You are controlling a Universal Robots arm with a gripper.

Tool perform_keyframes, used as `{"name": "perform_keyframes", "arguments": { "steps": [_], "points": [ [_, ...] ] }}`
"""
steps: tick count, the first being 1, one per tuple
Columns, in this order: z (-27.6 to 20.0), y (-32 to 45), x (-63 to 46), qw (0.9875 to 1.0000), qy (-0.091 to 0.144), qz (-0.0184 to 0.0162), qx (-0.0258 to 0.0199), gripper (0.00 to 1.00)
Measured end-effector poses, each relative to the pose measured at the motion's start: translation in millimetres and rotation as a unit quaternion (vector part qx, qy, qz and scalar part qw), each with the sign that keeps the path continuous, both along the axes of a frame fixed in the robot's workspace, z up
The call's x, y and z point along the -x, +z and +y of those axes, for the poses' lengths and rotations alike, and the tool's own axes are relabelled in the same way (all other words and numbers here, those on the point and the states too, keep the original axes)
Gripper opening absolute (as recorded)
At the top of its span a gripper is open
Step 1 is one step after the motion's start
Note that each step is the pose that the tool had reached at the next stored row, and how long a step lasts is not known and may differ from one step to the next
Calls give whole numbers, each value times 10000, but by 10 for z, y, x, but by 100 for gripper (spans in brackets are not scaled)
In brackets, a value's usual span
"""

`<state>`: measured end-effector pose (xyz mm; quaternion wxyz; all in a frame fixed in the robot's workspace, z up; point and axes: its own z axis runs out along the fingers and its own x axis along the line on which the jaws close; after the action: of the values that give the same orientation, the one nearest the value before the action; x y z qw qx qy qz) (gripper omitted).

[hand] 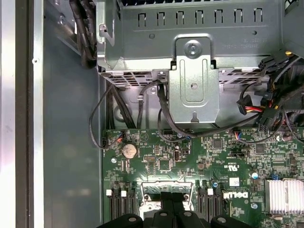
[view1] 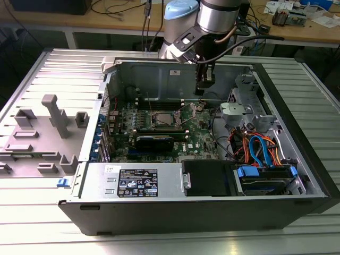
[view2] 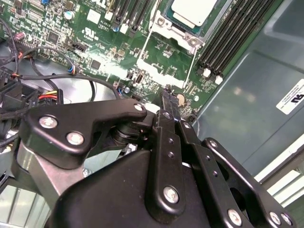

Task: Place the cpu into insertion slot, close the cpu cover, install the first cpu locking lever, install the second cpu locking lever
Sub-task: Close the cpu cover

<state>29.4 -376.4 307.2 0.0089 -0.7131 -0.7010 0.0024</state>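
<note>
- The cpu (view2: 194, 9) lies flat with its silver top up, seated in the insertion slot (view2: 167, 24) on the green motherboard (view2: 95, 33). I judge the placing step done.
- The cpu cover (view2: 159, 72) is swung open. Its thin frame reaches from the slot's edge toward my tool, with board showing through its window, so the chip is bare and the cover is not yet closed.
- My tool (view2: 166, 94) hovers just beside the cover's free edge, fingers pressed together and gripping nothing. I read that as a narrow tip for nudging, not grasping.
- In the exterior view the tool hangs inside the open computer case (view1: 212, 212), farther back than the slot and toward the exterior view's right, clear of the cables (view1: 255, 149).
- The case lies on its side on the table (view1: 32, 228), so the board faces up under the arm.
</note>
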Motion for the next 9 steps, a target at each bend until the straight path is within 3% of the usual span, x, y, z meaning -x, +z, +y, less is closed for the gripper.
{"name": "perform_keyframes", "arguments": {
  "steps": [5,9],
  "points": [
    [0,-36,-2,10000,1,-50,0,11],
    [0,-131,-2,10000,7,-57,0,11]
  ]
}}
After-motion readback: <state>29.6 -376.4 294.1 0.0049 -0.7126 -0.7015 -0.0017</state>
